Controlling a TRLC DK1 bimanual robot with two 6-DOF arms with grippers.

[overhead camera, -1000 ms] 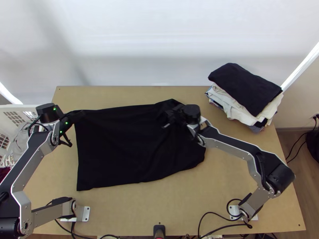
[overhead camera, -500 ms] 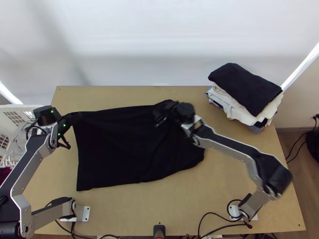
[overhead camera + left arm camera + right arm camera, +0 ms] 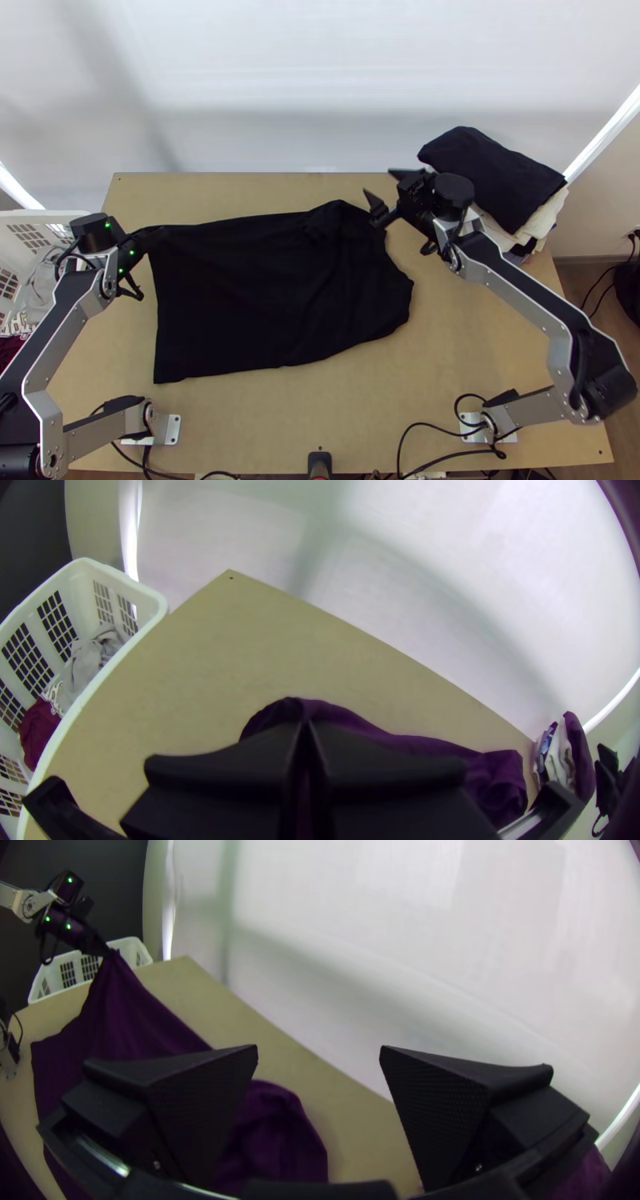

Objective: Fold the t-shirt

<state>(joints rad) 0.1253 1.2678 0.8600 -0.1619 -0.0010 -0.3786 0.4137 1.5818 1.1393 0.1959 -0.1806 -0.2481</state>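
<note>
A black t-shirt [image 3: 256, 296] lies mostly spread on the table, rumpled toward its right end. At its far left corner my left gripper [image 3: 160, 232] is shut on the cloth and holds that corner raised. In the left wrist view the left gripper [image 3: 305, 730] has its fingers pressed together, with the shirt [image 3: 493, 780] running away behind them. My right gripper [image 3: 384, 190] stands open beyond the shirt's far right part, near the clothes stack. In the right wrist view the right gripper [image 3: 320, 1053] has its fingers wide apart with no cloth between them; the shirt [image 3: 127, 1013] lies beyond.
A stack of folded clothes [image 3: 492, 180] with a black piece on top sits at the table's far right corner, close beside the right gripper. A white basket [image 3: 157, 607] holding grey and dark red cloth stands off the table's left edge. Cables lie near the right arm's base.
My right gripper has moved off the shirt's right part, first slightly left, then right and away toward the stack. The left gripper has shifted only slightly, still holding the corner.
</note>
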